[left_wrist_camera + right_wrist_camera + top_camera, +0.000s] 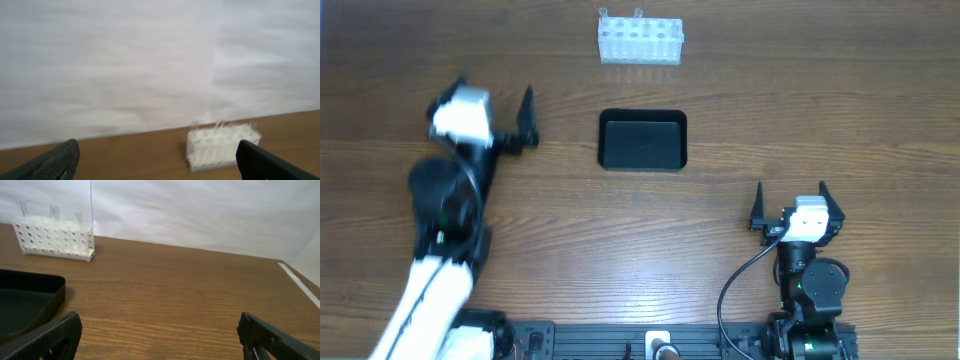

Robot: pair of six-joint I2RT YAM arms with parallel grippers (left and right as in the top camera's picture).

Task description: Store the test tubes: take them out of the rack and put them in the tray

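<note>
Close to the worktop's (840,110) near edge, toward the right corner, the right arm (807,222) sits low with its jaws wide apart and holding nothing. It faces the far edge. The left arm (452,185) stands farther up, by the left edge, and its jaws are also apart and empty. Its wrist view looks toward the rack (220,146).

The black tray (642,143) lies at the worktop's middle, open and with nothing in it. Beyond it, by the middle of the far edge, stands the white rack. The test tubes (55,211) are upright in it, a few clear tops showing above the block; the exact count is hard to tell.

No tube is out yet, so the step in hand looks like the first approach, and the left arm seems better placed for it.

- Bring the jaws over one tube from above and line them up so that they straddle only that tube.
- Take an end tube first, where neighbours crowd least.
- Close gently just below the rim, since clear tubes are likely slick and brittle.
- Pull straight up until the bottom clears the holes. A tilted pull could bind and drag the light rack along.
- The right arm could steady the rack if it shifts.
- Lay the tube low in the tray rather than dropping it.
</note>
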